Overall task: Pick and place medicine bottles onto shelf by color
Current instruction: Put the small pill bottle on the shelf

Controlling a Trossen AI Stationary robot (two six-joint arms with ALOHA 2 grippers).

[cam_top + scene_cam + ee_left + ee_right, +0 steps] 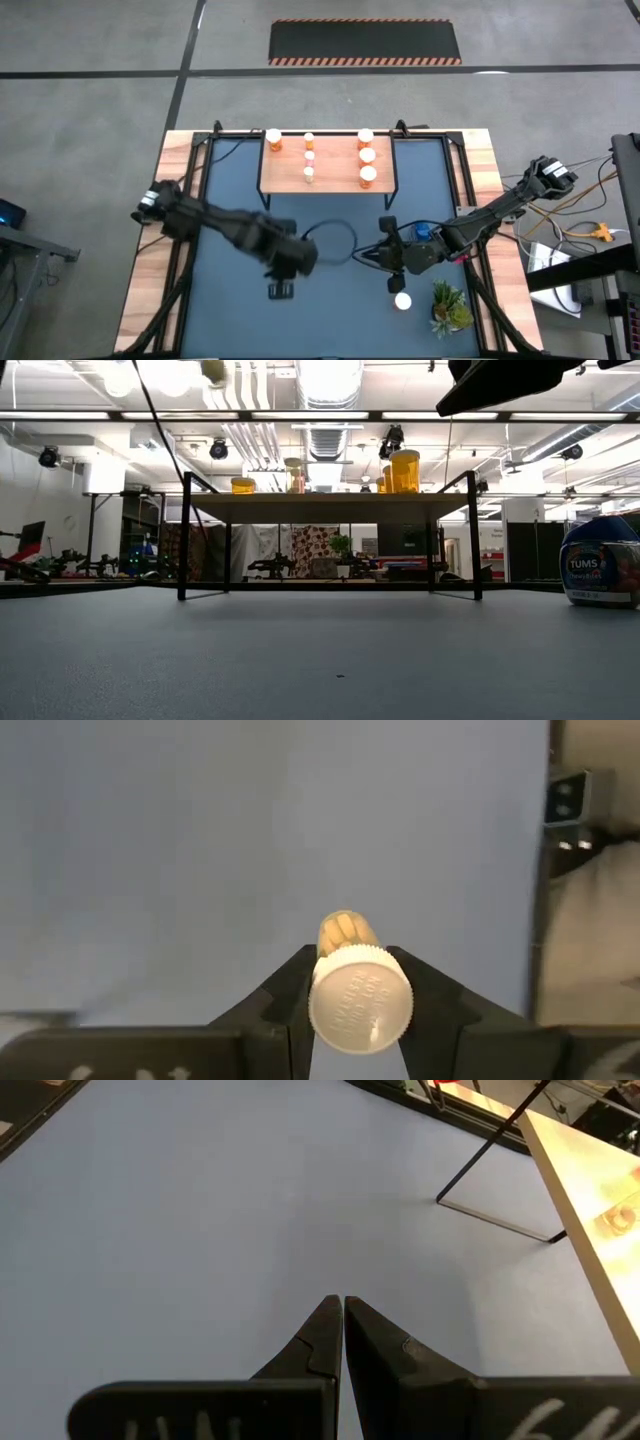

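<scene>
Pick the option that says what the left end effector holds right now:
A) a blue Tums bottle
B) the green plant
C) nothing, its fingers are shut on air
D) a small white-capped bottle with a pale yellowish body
D: in the left wrist view the left end effector has its two dark fingers clamped on either side of a small white-capped bottle, whose pale yellowish body shows behind the cap.

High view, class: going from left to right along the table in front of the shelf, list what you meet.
Left gripper holding a bottle → right gripper, shut and empty → white-capped bottle standing on the mat → blue bottle → green plant.
</scene>
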